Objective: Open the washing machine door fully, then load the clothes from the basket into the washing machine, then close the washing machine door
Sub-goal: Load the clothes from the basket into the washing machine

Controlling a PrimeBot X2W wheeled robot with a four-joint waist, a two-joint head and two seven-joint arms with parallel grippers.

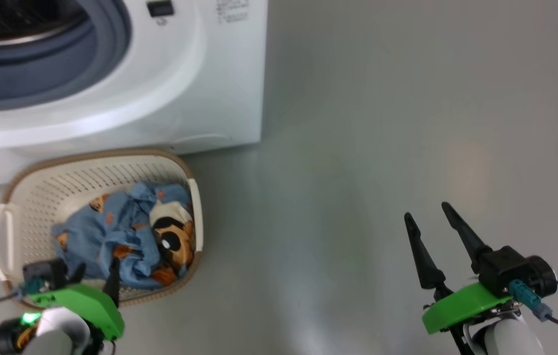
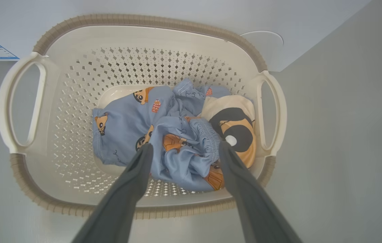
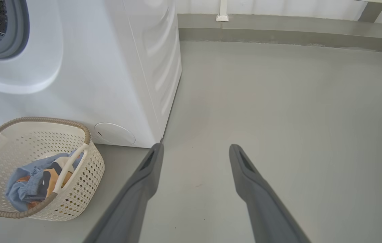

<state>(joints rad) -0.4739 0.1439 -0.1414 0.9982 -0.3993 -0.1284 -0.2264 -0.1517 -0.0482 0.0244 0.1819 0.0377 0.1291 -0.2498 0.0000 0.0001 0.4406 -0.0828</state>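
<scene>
Two clothes (image 2: 127,125), likely soft and light, sit bunched in the basket (image 2: 143,19), 6 o'clock of the washing machine (image 1: 185,74). Left gripper (image 2: 185,145) hangs spread over them, right gripper (image 1: 426,210) spread too. Best pinch the blue bunch.

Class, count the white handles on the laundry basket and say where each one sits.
2. One handle is on the basket's left side in the left wrist view; the other is on its right side, beside the clothes.
</scene>
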